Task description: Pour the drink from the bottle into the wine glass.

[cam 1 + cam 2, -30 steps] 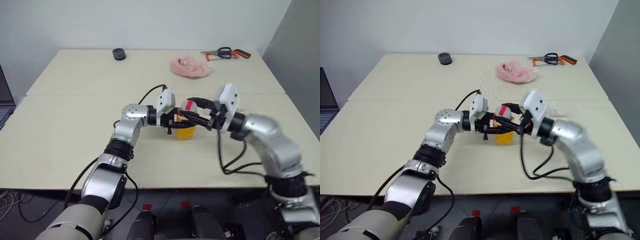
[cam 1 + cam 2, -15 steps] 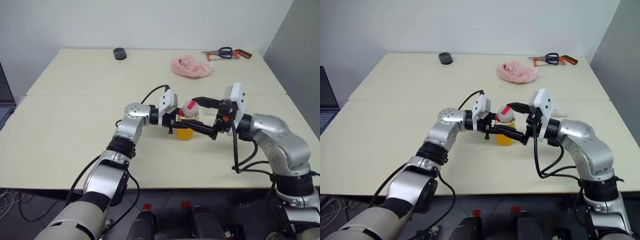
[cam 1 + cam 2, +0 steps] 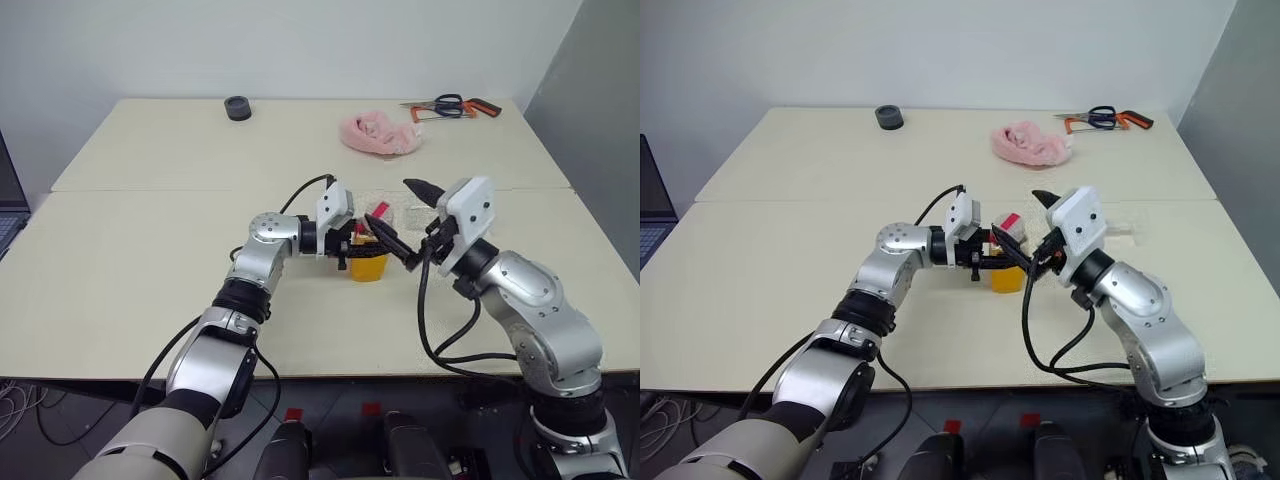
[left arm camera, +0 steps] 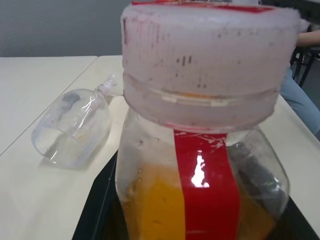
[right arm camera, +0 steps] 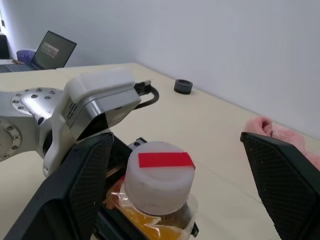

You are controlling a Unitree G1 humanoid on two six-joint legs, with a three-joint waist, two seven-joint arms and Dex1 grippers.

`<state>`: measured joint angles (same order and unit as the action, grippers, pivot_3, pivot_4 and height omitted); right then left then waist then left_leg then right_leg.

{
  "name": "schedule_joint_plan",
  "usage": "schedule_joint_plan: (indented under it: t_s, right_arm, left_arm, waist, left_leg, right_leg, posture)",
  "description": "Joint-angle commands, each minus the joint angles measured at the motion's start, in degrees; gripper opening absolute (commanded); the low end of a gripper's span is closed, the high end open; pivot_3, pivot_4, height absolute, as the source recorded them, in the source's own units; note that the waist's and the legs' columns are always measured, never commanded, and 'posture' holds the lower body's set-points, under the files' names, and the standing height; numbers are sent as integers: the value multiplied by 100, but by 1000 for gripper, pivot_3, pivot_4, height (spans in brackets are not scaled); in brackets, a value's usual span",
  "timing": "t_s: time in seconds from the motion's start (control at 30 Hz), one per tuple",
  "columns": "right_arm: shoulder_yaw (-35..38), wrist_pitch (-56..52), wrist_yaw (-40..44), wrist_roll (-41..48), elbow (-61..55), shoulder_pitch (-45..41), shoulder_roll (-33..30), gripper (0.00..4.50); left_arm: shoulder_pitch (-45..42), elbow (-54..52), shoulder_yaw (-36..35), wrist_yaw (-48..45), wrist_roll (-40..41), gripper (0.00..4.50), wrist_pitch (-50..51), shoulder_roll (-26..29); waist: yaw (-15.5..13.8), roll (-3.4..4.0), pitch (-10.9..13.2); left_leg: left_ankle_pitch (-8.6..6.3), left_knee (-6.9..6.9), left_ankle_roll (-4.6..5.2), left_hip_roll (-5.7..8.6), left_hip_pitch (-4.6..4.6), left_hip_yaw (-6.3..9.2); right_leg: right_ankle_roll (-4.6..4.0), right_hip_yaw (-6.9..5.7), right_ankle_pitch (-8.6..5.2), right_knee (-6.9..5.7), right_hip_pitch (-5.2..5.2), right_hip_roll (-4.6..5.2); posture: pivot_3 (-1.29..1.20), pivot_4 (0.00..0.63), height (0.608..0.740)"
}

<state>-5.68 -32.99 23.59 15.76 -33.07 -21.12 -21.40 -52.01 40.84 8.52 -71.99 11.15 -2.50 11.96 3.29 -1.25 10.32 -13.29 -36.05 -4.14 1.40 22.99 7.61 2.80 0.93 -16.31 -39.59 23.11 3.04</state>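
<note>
Left fingers [image 3: 352, 246] clamp the capped bottle [image 3: 369, 250]; right fingers [image 5: 175, 192] spread wide around the cap [image 5: 159, 174]. Off-center closure risks slipping off.

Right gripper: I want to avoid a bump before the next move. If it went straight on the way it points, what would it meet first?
Probably the cap of the bottle, between the open right gripper fingers. The left gripper holds that bottle. Depth is unclear.
</note>
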Motion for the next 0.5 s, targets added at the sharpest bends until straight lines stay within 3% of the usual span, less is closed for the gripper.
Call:
schedule_joint_plan:
  t_s: [0.03, 0.5]
  right_arm:
    - [-144, 177, -18, -152, -320, 46, -28, 4334]
    - [-126, 480, -423, -755, 14, -8, 160, 4334]
  left_arm:
    - [-70, -227, -83, -6, 89, 1689, -46, -40]
    - [-44, -301, -66, -33, 82, 1689, -21, -31]
  waist:
    - [-1, 0, 0]
    - [-1, 0, 0]
  left_leg:
    - [0, 0, 0, 0, 0, 1]
    - [0, 0, 0, 0, 0, 1]
  right_leg:
    - [0, -1, 0, 0, 0, 0]
    - [0, -1, 0, 1, 0, 0]
  posture:
    - [0, 150, 740]
    - [0, 150, 740]
